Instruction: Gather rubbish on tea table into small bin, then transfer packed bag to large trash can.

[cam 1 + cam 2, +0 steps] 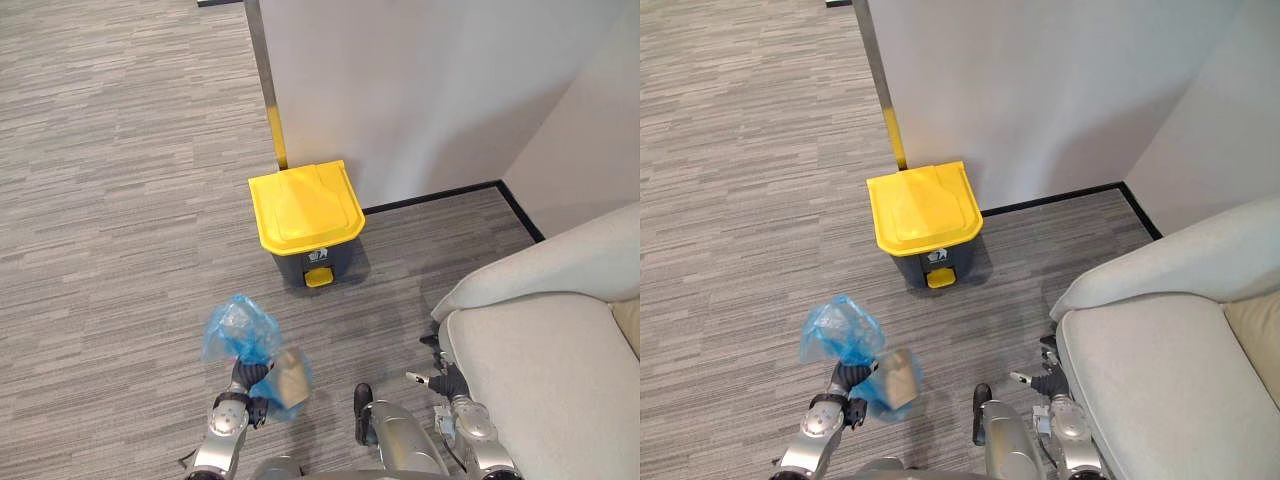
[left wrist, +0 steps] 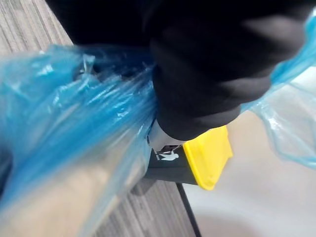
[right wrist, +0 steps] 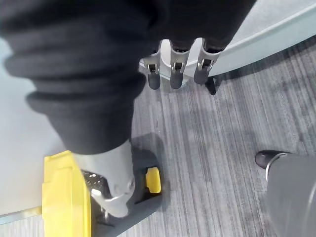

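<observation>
My left hand [image 1: 246, 383] is curled round the neck of a blue plastic bag [image 1: 240, 334], held up off the floor; a beige carton shows through the bag's lower part [image 1: 290, 381]. In the left wrist view the bag [image 2: 74, 128] bunches against the hand's dark cover. Ahead of the bag stands a grey pedal bin with a closed yellow lid [image 1: 304, 205] against the wall, its yellow pedal [image 1: 318, 277] facing me. My right hand [image 1: 444, 380] hangs low beside the sofa, its fingers [image 3: 173, 74] relaxed and holding nothing.
A pale grey sofa [image 1: 545, 370] fills the lower right, close to my right arm. A white wall [image 1: 420, 90] with a dark skirting stands behind the bin, and a metal post with a yellow band [image 1: 270, 100] marks its corner. Grey striped carpet [image 1: 110, 200] spreads to the left.
</observation>
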Controlling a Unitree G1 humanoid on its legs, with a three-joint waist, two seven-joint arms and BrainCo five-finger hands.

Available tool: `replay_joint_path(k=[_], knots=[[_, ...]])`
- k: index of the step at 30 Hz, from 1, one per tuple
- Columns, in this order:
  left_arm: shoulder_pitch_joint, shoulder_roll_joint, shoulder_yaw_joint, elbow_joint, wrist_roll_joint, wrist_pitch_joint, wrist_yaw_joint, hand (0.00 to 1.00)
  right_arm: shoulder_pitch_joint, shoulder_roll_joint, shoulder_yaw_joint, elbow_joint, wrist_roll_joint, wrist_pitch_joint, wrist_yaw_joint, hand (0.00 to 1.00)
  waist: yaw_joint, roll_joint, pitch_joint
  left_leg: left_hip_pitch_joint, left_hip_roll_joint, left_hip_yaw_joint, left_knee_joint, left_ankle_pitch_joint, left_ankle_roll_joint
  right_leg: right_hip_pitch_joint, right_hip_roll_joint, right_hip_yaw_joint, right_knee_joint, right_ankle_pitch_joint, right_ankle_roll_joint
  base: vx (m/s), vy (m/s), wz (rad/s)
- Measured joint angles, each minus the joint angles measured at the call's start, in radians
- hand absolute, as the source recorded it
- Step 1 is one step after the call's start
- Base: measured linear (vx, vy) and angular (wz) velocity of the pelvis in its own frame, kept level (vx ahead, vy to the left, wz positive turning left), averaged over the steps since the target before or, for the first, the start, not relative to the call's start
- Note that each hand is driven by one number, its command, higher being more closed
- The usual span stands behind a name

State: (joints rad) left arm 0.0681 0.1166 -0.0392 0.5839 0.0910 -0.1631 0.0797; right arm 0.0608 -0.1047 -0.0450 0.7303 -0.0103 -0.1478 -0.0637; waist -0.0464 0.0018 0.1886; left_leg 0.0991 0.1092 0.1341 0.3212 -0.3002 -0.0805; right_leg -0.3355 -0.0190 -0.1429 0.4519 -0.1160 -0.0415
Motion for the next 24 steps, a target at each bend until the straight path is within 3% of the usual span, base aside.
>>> replay_joint_path(k=[1, 3, 4, 6, 8, 10, 11, 12, 13, 14, 17, 20, 22, 24], knots=[[-0.002, -0.002, 0.0, -0.003, 0.0, 0.0, -0.004, 1.0, 0.013, 0.003, 0.001, -0.012, 0.0, 0.0, 0.001, 0.0, 0.0, 0.0, 0.0, -0.012, 0.006, -0.01, 0.046, 0.0, 0.0, 0.018, 0.0, -0.01, -0.001, -0.019, 0.0, 0.31, -0.187, 0.64], [0.003, -0.018, 0.003, -0.028, 0.0, 0.0, -0.012, 1.0, 0.053, 0.019, 0.002, -0.052, 0.0, 0.001, 0.001, 0.0, 0.004, 0.007, 0.002, -0.096, 0.057, -0.028, 0.296, 0.025, -0.043, 0.092, 0.01, -0.048, -0.021, -0.052, -0.009, 0.23, -0.137, 0.48], [0.027, -0.031, 0.003, -0.06, 0.0, 0.0, -0.013, 1.0, 0.073, 0.025, 0.006, -0.074, 0.0, 0.001, 0.001, 0.0, 0.011, 0.017, 0.003, -0.168, 0.116, -0.019, 0.487, 0.046, -0.056, 0.145, 0.035, -0.057, -0.048, -0.066, -0.019, 0.23, -0.086, 0.12], [0.055, -0.035, 0.003, -0.078, -0.001, 0.002, -0.013, 1.0, 0.074, 0.041, 0.002, -0.093, 0.003, 0.001, -0.001, 0.0, 0.026, 0.016, 0.002, -0.264, 0.175, 0.036, 0.628, 0.024, -0.023, 0.215, 0.052, -0.059, -0.087, -0.089, -0.027, 0.23, -0.05, -0.04], [0.058, -0.035, 0.002, -0.079, -0.001, 0.002, -0.013, 1.0, 0.073, 0.04, 0.002, -0.094, 0.009, 0.001, -0.001, 0.0, 0.035, 0.005, -0.004, -0.324, 0.168, 0.071, 0.549, 0.003, 0.011, 0.245, 0.045, -0.053, -0.131, -0.09, -0.029, 0.23, 0.025, -0.05], [0.06, -0.035, 0.011, -0.071, -0.001, 0.002, -0.012, 1.0, 0.062, 0.042, -0.019, -0.087, 0.01, 0.001, -0.001, 0.0, 0.041, 0.002, -0.003, -0.364, 0.131, 0.069, 0.342, 0.003, 0.015, 0.271, 0.024, -0.046, -0.147, -0.087, -0.02, 0.27, 0.137, -0.08], [0.06, -0.035, 0.011, -0.058, -0.001, 0.002, -0.012, 1.0, 0.051, 0.043, -0.037, -0.078, 0.011, 0.001, -0.002, 0.0, 0.043, -0.001, -0.001, -0.368, 0.099, 0.052, 0.198, 0.025, 0.002, 0.277, 0.006, -0.033, -0.147, -0.091, 0.007, 0.25, 0.185, -0.17], [0.061, -0.035, 0.011, -0.049, -0.001, 0.002, -0.012, 1.0, 0.045, 0.039, -0.041, -0.067, 0.011, 0.0, -0.002, 0.0, 0.045, 0.0, -0.002, -0.362, 0.084, 0.042, 0.122, 0.054, -0.003, 0.28, 0.0, -0.022, -0.145, -0.097, 0.019, 0.32, 0.249, -0.47], [0.064, -0.036, 0.012, -0.028, -0.001, 0.003, -0.012, 1.0, 0.04, 0.026, -0.045, -0.043, 0.011, 0.001, -0.003, 0.0, 0.06, 0.005, -0.005, -0.329, 0.061, 0.031, 0.048, 0.21, -0.002, 0.282, -0.006, 0.016, -0.138, -0.11, 0.047, 0.23, 0.177, -0.52], [0.062, -0.033, 0.013, -0.011, -0.001, 0.004, -0.011, 1.0, 0.031, 0.028, -0.039, -0.025, 0.011, 0.003, -0.002, 0.0, 0.065, -0.007, -0.008, -0.318, 0.043, 0.049, 0.041, 0.217, 0.022, 0.289, -0.019, 0.04, -0.142, -0.114, 0.065, 0.31, 0.207, -0.39], [0.051, -0.013, 0.013, 0.01, 0.0, 0.006, -0.011, 1.0, 0.021, 0.024, -0.037, -0.021, 0.009, 0.001, 0.0, 0.0, 0.063, -0.014, -0.01, -0.322, 0.006, 0.075, 0.089, 0.168, 0.075, 0.301, -0.06, 0.072, -0.161, -0.127, 0.098, 0.26, 0.212, -0.14], [0.052, 0.008, 0.014, 0.016, 0.0, 0.006, -0.011, 1.0, -0.021, 0.019, -0.036, -0.007, 0.008, 0.001, 0.0, 0.0, 0.068, -0.013, -0.011, -0.293, -0.014, 0.117, 0.116, 0.102, 0.09, 0.3, -0.087, 0.137, -0.142, -0.153, 0.139, 0.18, 0.206, -0.41], [0.05, 0.014, 0.018, 0.021, -0.001, 0.006, -0.011, 1.0, -0.044, 0.018, -0.035, -0.001, 0.005, 0.001, 0.001, 0.0, 0.065, -0.014, -0.011, -0.281, -0.023, 0.139, 0.126, 0.066, 0.096, 0.273, -0.1, 0.171, -0.075, -0.171, 0.162, 0.11, 0.127, -0.49], [0.052, 0.013, 0.02, 0.04, -0.001, 0.007, -0.011, 1.0, -0.059, 0.017, -0.031, 0.003, -0.001, 0.001, 0.001, 0.0, 0.06, -0.016, -0.012, -0.234, -0.052, 0.175, 0.092, 0.045, 0.104, 0.186, -0.132, 0.183, 0.117, -0.174, 0.178, 0.09, 0.098, -0.39]])
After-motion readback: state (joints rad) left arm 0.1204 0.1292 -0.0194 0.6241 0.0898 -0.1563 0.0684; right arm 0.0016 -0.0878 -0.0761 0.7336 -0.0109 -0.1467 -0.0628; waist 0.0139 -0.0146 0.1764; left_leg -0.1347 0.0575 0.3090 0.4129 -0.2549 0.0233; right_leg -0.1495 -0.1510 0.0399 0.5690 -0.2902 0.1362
